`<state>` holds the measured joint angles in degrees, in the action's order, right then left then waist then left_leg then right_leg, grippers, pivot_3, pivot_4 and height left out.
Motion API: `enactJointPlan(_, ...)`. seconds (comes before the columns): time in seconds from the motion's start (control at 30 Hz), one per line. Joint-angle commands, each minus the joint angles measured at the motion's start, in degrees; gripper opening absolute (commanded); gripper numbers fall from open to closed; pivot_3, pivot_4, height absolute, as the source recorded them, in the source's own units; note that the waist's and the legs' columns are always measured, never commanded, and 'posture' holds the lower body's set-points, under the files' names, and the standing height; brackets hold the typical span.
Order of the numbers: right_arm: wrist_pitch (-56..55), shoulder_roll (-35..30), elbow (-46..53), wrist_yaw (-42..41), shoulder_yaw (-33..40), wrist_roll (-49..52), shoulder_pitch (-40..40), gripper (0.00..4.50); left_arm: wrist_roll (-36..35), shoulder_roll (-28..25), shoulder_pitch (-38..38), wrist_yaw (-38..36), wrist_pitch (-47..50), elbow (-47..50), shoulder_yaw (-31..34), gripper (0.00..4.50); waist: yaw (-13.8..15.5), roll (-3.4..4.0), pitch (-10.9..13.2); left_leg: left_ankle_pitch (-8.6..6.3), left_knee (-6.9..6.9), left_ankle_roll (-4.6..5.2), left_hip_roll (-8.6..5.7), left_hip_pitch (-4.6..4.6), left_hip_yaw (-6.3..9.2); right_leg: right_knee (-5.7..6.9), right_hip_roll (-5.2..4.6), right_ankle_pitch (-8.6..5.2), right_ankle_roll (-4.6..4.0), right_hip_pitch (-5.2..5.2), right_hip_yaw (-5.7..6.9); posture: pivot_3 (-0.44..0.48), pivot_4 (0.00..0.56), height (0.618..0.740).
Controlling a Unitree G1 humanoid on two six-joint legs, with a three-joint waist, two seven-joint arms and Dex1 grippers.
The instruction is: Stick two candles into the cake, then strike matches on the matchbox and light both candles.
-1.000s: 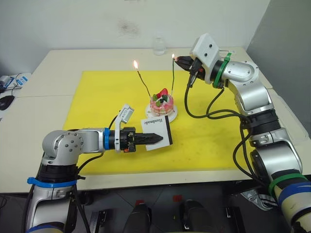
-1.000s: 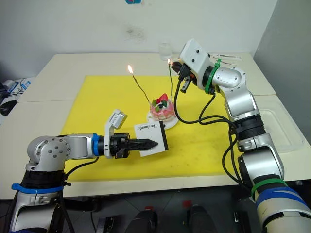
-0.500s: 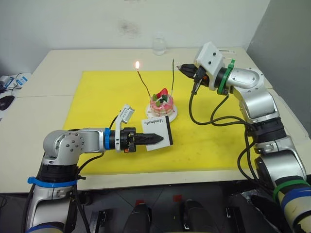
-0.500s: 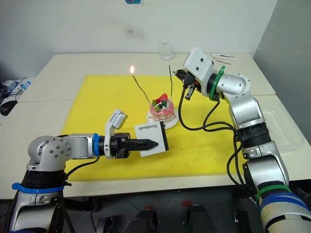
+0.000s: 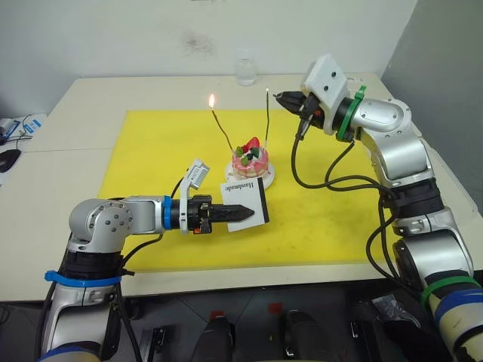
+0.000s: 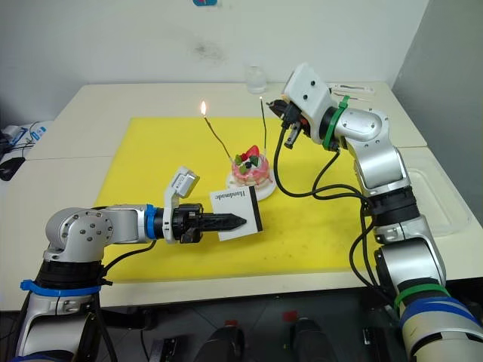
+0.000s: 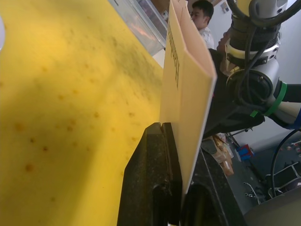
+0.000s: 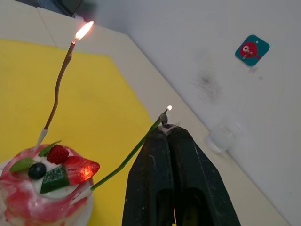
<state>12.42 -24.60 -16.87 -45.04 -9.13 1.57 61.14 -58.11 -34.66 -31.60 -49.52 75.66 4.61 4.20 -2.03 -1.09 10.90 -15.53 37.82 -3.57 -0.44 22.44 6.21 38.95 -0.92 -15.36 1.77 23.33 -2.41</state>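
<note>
The left end effector (image 5: 243, 214), in front of the cake (image 5: 250, 160), is clamped on the matchbox (image 5: 244, 201), held upright on edge (lettering along its top). The cake sits on a yellow mat (image 5: 151, 158) on the bench (image 5: 68, 113). Two candles stand in it: the left candle (image 5: 222, 128) leans away and burns brightly; the right candle (image 5: 269, 121) shows a tiny glow at its tip. Just right of that tip, the right end effector (image 5: 276, 96) has its fingers pressed together; whether they pinch a match cannot be told.
</note>
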Motion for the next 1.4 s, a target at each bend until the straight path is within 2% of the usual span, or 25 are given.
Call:
enactJointPlan(0.03,-2.30,0.12,-0.57,0.38,1.47,0.31,2.07,0.02,-0.44,-0.78,0.14,-0.52,-0.45,1.53,0.90,0.00,0.00,0.00,0.00,0.00,0.00,0.01,0.00,0.00,0.00,0.00,0.00,0.00,0.00,0.00,0.00,0.000,0.150,0.740)
enactJointPlan(0.27,-3.14,0.00,-1.23,0.11,1.50,0.30,2.34,0.02,-0.69,-0.72,0.68,-0.18,-0.47,1.98,1.17,0.00,-0.01,0.01,0.00,-0.01,0.00,0.02,0.00,0.00,0.00,0.00,0.00,0.00,0.00,0.00,0.00,0.000,0.150,0.740)
enactJointPlan(0.4,-1.23,-1.72,2.38,-1.29,1.93,1.05,0.49,0.02,-0.66,-0.82,0.70,-0.39,-0.53,1.96,1.09,0.00,0.00,0.00,0.00,-0.02,0.00,0.03,0.00,0.00,0.00,0.00,0.00,0.00,0.00,0.00,0.00,0.000,0.150,0.740)
enactJointPlan(0.63,7.05,-10.45,15.20,-5.84,4.53,3.91,-7.54,0.02,-0.33,-1.07,0.50,-1.21,-0.85,1.54,0.46,0.00,0.20,0.01,0.00,-0.02,0.01,0.04,-0.06,0.08,0.05,-0.05,-0.06,0.00,0.00,0.00,0.03,0.000,0.150,0.740)
enactJointPlan(0.87,12.35,-20.22,21.04,-6.81,9.90,5.20,-15.47,0.02,0.25,-1.62,0.24,-2.81,-1.27,1.72,-0.56,0.00,0.20,0.01,0.00,-0.05,0.02,0.08,-0.02,0.06,0.06,-0.02,-0.03,-0.01,0.01,0.00,0.05,0.000,0.150,0.740)
enactJointPlan(1.03,14.38,-26.09,19.88,-4.95,15.84,5.29,-23.05,0.02,1.07,-2.39,0.00,-4.49,-2.43,2.02,-1.98,0.00,0.23,0.01,0.00,-0.05,0.02,0.10,-0.05,0.06,0.00,-0.05,-0.03,-0.01,0.01,-0.02,0.01,0.000,0.150,0.740)
enactJointPlan(1.13,16.55,-28.96,15.59,-2.98,20.81,4.83,-28.66,0.02,1.38,-2.32,0.09,-5.04,-2.88,1.85,-2.46,0.00,0.23,0.00,0.00,-0.05,0.02,0.10,-0.03,0.06,0.02,-0.04,-0.03,-0.01,0.02,-0.03,0.03,0.000,0.150,0.740)
enactJointPlan(1.23,19.34,-28.98,9.85,-0.23,22.89,5.27,-28.88,0.02,1.75,-1.86,-0.17,-5.26,-3.36,1.52,-3.30,0.00,0.18,0.01,0.00,-0.04,0.04,0.12,-0.05,0.05,-0.05,-0.04,-0.02,-0.01,0.01,-0.04,-0.02,0.000,0.150,0.740)
enactJointPlan(1.4,17.71,-29.46,2.67,1.13,21.35,3.74,-28.35,0.02,2.41,-1.59,-0.86,-5.80,-3.78,0.94,-3.96,0.00,-0.17,0.01,0.00,0.00,0.03,0.18,-0.03,-0.05,-0.21,-0.03,0.18,-0.01,0.02,-0.04,-0.11,0.000,0.150,0.740)
